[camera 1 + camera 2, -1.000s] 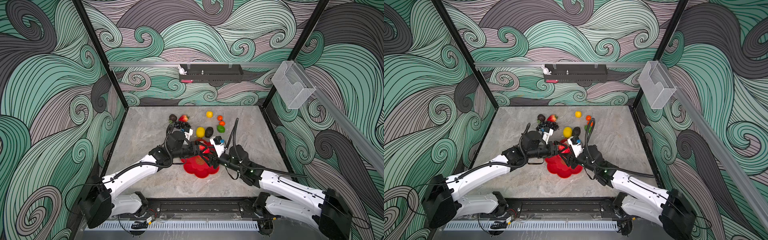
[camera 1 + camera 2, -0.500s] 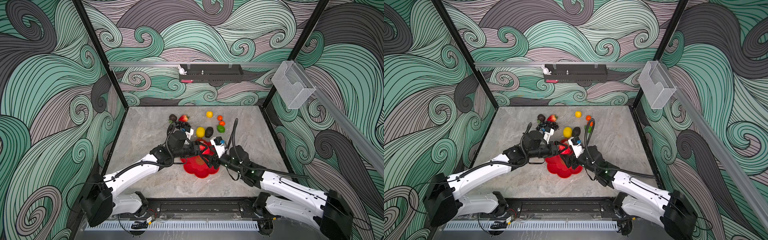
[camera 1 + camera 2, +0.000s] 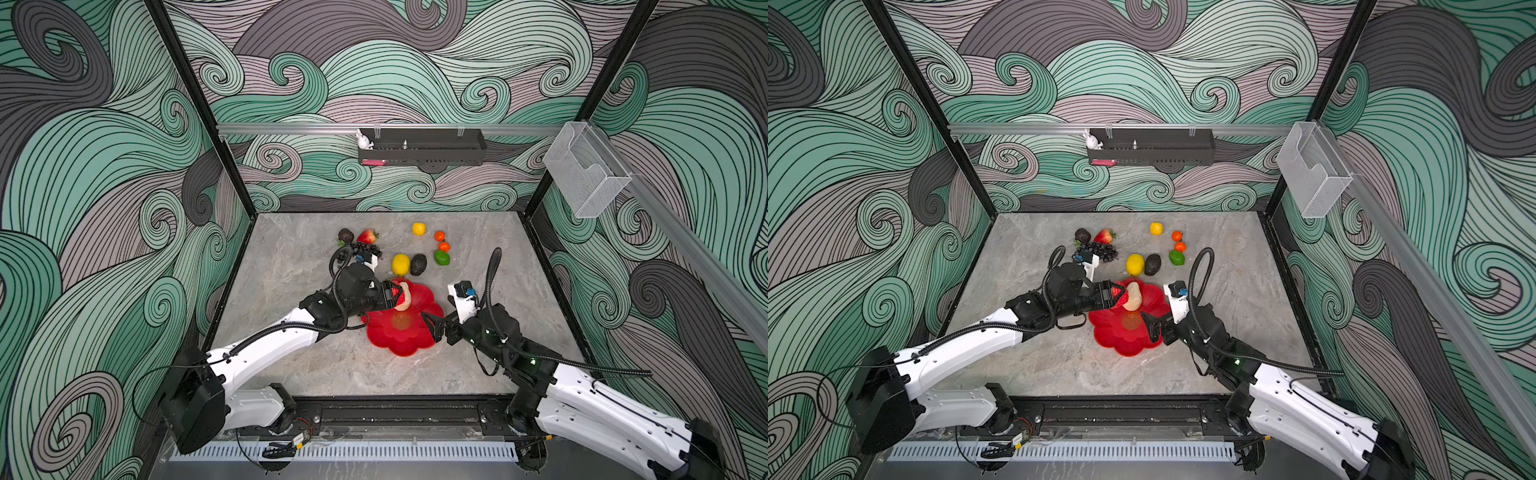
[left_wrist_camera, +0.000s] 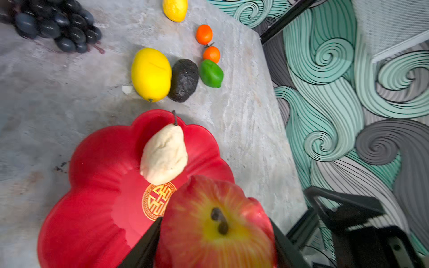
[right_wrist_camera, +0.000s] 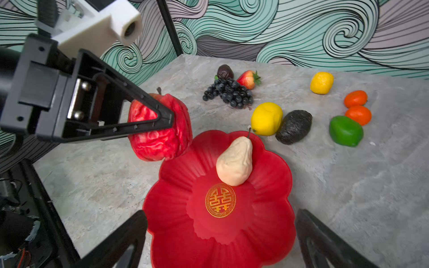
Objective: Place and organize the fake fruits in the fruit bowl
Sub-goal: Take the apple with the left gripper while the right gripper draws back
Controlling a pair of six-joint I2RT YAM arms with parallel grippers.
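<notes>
The red fruit bowl [image 3: 399, 345] [image 3: 1121, 343] sits mid-table, and a beige pear [image 3: 405, 300] [image 5: 235, 162] lies free in its far part. My left gripper [image 3: 392, 294] [image 4: 216, 222] is shut on a red apple [image 4: 218, 232] [image 5: 160, 132], held above the bowl's left rim. My right gripper [image 3: 432, 326] [image 5: 221, 214] stands open and empty at the bowl's right edge. Behind the bowl lie a lemon [image 3: 400, 264], an avocado [image 3: 418, 264], a lime [image 3: 441, 257], two oranges [image 3: 440, 236], a small lemon [image 3: 419, 228], grapes [image 3: 368, 249], a strawberry [image 3: 367, 237] and a second dark avocado [image 3: 345, 235].
A black wall tray [image 3: 422, 151] with a small white rabbit figure [image 3: 364, 140] hangs on the back wall. A clear bin [image 3: 586, 174] hangs on the right wall. Black frame posts mark the table's corners.
My right gripper has opened wide and drawn back from over the bowl to its right edge, and the pear now lies free in the bowl. The left gripper has taken the apple over from the right one.
</notes>
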